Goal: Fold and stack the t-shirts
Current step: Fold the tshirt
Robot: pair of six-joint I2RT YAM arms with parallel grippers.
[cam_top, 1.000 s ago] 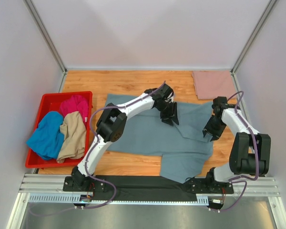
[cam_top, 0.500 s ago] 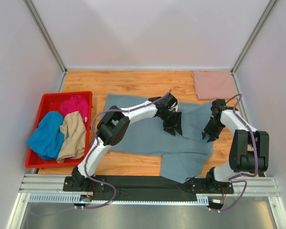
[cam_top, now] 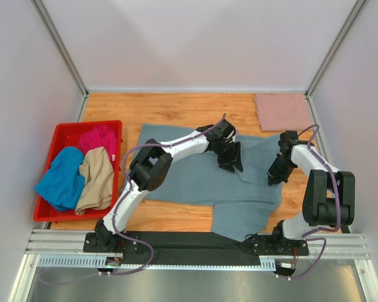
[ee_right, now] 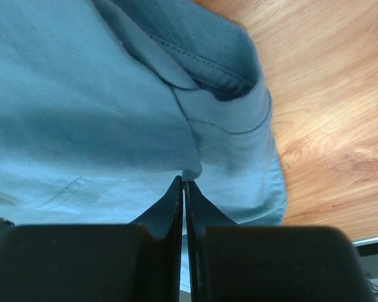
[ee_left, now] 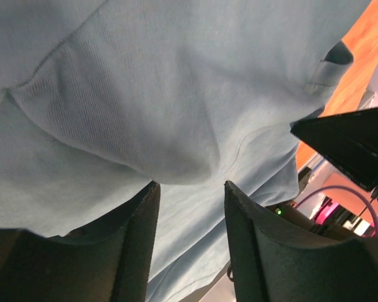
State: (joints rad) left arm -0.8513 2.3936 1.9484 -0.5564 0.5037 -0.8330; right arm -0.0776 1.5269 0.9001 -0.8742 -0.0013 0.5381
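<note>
So here's where I'm at: the big slate grey-blue t-shirt (cam_top: 189,176) is lying spread across the middle of the table (cam_top: 176,104), a bit rumpled, with its near-right part hanging toward the front edge. My right gripper (ee_right: 184,182) has its fingers pressed tight together on a little pucker of cloth right by the hemmed edge on the shirt's right side. My left gripper (ee_left: 189,189) is over the middle of the shirt with its fingers apart, holding nothing. My main worry is the right pinch. It looks like a really thin bite, maybe one layer, and I can't tell how much fabric is actually in there. If I lift or drag from here it could just slide out and the fold flops back. Or I only catch the top layer and the shirt twists instead of folding flat. And if the left closes where it is, it probably grabs a bunched handful mid-body, so I'd be baking in a crease. Pulling too far right could also drag the shirt toward the folded dusty-pink t-shirt (cam_top: 282,111) in the far-right corner and mess that up. The bright blue (cam_top: 60,179), magenta (cam_top: 99,138) and beige (cam_top: 96,179) ones are sitting in the red bin (cam_top: 57,133), well clear.
</note>
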